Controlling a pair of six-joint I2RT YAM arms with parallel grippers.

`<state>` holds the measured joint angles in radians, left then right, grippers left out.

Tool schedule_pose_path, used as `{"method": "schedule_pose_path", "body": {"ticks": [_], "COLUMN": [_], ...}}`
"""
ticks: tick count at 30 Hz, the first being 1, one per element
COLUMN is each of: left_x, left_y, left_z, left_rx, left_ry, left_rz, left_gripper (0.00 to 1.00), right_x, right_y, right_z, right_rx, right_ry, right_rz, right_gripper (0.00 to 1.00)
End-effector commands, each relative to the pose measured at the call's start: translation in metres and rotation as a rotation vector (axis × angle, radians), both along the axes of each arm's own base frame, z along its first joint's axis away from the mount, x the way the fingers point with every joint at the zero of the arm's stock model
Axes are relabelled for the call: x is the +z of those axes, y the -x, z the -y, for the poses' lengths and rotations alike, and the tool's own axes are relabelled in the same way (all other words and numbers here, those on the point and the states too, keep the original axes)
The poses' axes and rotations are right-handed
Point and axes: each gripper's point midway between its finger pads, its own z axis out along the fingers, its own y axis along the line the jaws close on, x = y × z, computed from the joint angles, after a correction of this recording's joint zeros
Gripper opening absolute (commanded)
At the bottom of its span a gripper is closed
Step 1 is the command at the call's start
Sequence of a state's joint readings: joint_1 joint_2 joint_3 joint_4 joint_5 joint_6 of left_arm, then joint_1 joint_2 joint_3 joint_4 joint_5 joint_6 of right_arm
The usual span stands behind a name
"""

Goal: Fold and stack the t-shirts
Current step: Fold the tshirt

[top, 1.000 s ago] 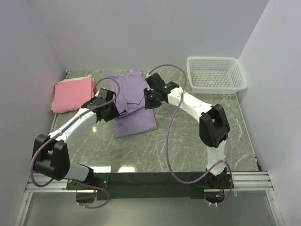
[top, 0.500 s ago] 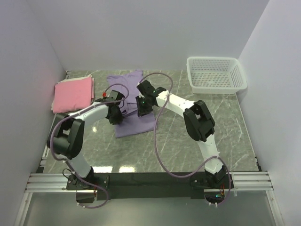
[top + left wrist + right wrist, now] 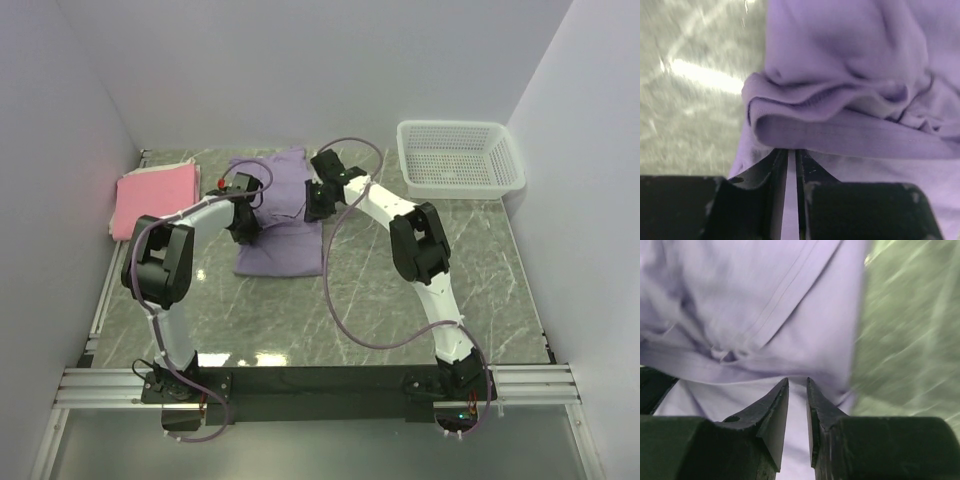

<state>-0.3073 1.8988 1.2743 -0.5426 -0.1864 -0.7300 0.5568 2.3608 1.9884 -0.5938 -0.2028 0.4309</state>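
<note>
Top view, near to far. Arm bases at the near edge. Both arms reach fwd over the counter [image 3: 400, 300], grey-green w/ pale veins.

Mid-counter: purple tee [image 3: 283, 250], partly folded, roughly rectangular, w/ a looser upper layer toward the far side. Its near edge lies flat and free on the counter. Both tools sit about midway between its near and far edges. L tool [image 3: 791, 154] is at the tee's left side, R tool [image 3: 798, 382] at its right side, w/ cloth between them.

L wrist view: fingers [image 3: 771, 175] closed to a thin slit, lavender showing in the slit. A rolled fold of the tee lies right across the tips, touching them. Bare counter is left of the fold. Reads as just opening, not holding the tee.

R wrist view: fingers [image 3: 775, 410] nearly together, slit a bit wider than L, lavender cloth in it too. A seam runs diagonally beyond the tips, and gathered wrinkles sit just left of them. The tee's edge is to the right, then blurred counter. Reads as opening, not holding the tee either.

Farther left: pink tee [image 3: 155, 198], folded to a rectangle, pale edge on its far side, close to the left wall. It lies apart from the purple tee, not stacked. L forearm crosses by its near right corner.

Far right corner: white mesh basket [image 3: 460, 182], well apart from both tees.
</note>
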Motion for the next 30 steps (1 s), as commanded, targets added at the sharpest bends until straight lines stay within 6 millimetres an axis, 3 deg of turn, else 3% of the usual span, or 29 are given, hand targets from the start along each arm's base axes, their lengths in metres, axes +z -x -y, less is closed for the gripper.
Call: {"method": "schedule_pose_path", "body": {"ticks": [1,6,12,16,17,19,20,23,30], "left_x": [0.006,0.018,0.035,0.042,0.057,0.052,0.066,0.054,0.029], "left_y": [-0.024,-0.048,-0.073,-0.050,-0.043,-0.018,-0.011,0.016,0.018], "left_z": [-0.005,-0.002,-0.006,-0.003,-0.002,-0.007,-0.009,-0.015,-0.006], "left_rx": [-0.003,-0.012,0.000,0.000,0.003,0.026,0.034,0.046,0.016], "left_ry": [-0.014,0.002,0.010,0.053,0.070,0.067,0.076,0.078,0.095], "left_rz": [0.047,0.090,0.121,0.082,0.107,0.082,0.110,0.088,0.047], "left_gripper": [0.18,0.31,0.52,0.63,0.66,0.72,0.73,0.72,0.55], "right_x": [0.017,0.037,0.052,0.062,0.077,0.072,0.076,0.073,0.030], "right_y": [-0.029,-0.049,-0.030,0.002,0.009,0.034,0.045,0.071,0.096], "right_z": [0.003,0.013,0.030,0.029,0.026,0.015,0.010,-0.013,-0.043], "right_rx": [-0.037,-0.044,0.003,0.047,0.053,0.092,0.107,0.172,0.220], "right_ry": [-0.045,-0.062,-0.016,-0.007,-0.023,-0.027,-0.035,-0.045,-0.032], "right_rz": [0.053,0.122,0.177,0.173,0.193,0.172,0.175,0.147,0.015], "right_gripper": [0.29,0.31,0.39,0.39,0.39,0.39,0.39,0.39,0.39]}}
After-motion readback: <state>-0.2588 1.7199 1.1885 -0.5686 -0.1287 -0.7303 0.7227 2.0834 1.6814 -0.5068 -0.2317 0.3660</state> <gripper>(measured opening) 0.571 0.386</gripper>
